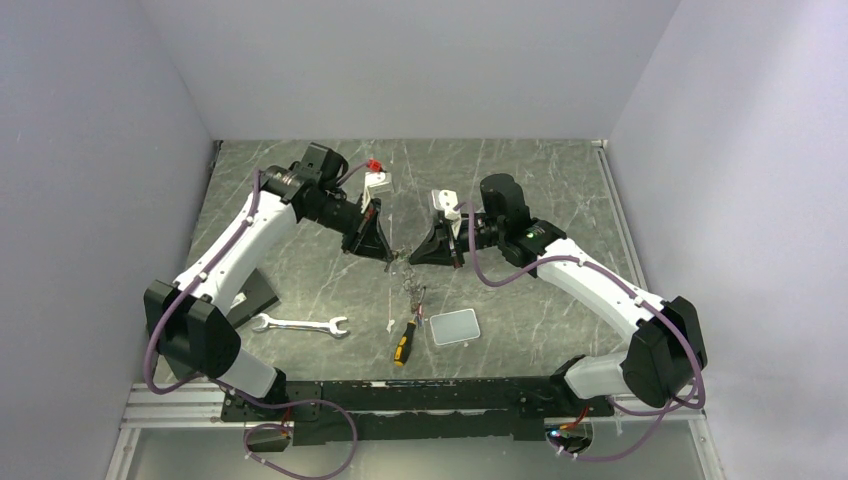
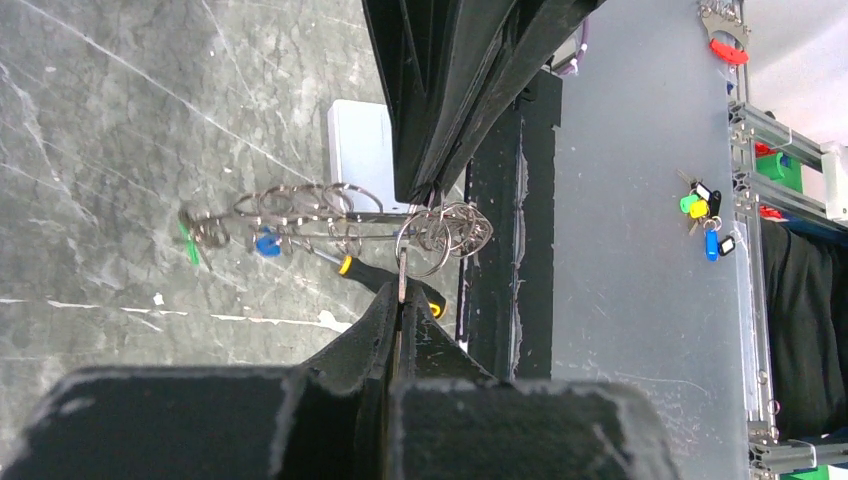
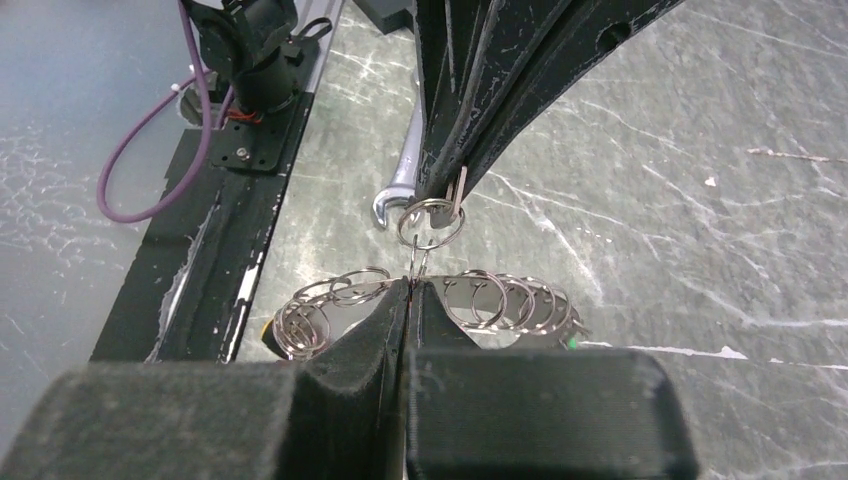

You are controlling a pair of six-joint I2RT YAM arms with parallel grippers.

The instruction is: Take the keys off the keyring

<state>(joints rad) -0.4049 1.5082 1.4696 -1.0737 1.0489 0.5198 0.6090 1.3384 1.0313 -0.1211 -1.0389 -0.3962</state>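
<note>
My left gripper (image 1: pixel 388 258) and right gripper (image 1: pixel 412 256) meet tip to tip above the middle of the table. In the left wrist view the left gripper (image 2: pixel 402 298) is shut on a flat silvery key (image 2: pixel 402 272) that hangs from a small ring. In the right wrist view the right gripper (image 3: pixel 411 285) is shut on thin wire of the keyring (image 3: pixel 500 300), a loop strung with several small rings. The rest of the keys (image 1: pixel 414 288) dangle below the grippers, with a blue tag (image 2: pixel 266 243) and a green tag (image 2: pixel 190 245). A red tag also shows.
The yellow-and-black screwdriver (image 1: pixel 404 341) lies just below the bunch, the grey box (image 1: pixel 454 327) to its right, the silver wrench (image 1: pixel 300 324) to its left. A black block (image 1: pixel 252 296) sits by the left arm.
</note>
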